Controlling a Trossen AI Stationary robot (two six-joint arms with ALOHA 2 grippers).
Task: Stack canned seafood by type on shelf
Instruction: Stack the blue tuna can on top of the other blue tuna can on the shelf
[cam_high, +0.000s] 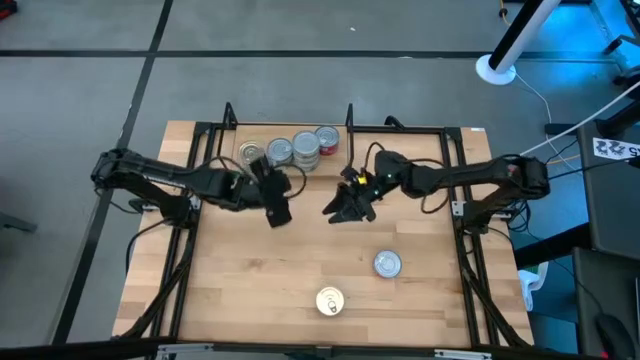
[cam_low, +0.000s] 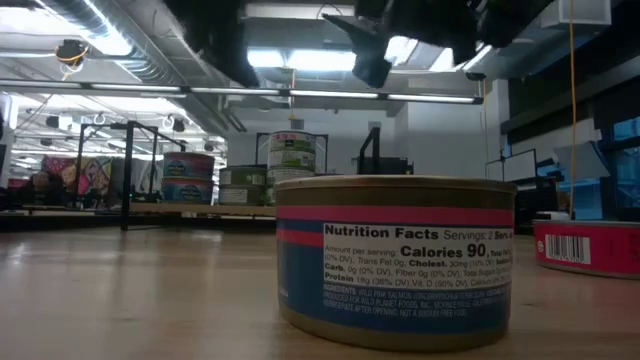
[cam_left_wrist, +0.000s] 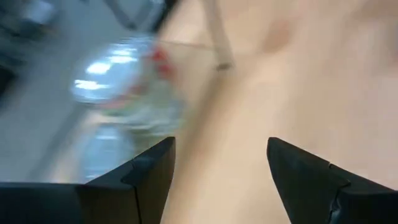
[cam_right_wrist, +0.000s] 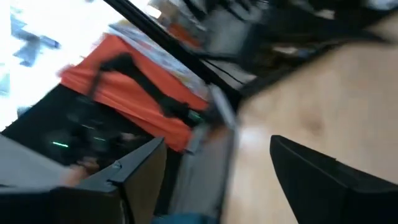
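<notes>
from above, your left gripper (cam_high: 277, 212) and right gripper (cam_high: 342, 210) hover mid-table, jaws apart, empty; tins (cam_high: 293, 150) fill the shelf (cam_high: 228, 145). down low, a loose tin (cam_low: 395, 262) waits. looks like next fetch: drop over it.

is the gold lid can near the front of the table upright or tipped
Upright: the gold-lid can shows its round pull-tab lid facing straight up, resting flat on the table.
</notes>
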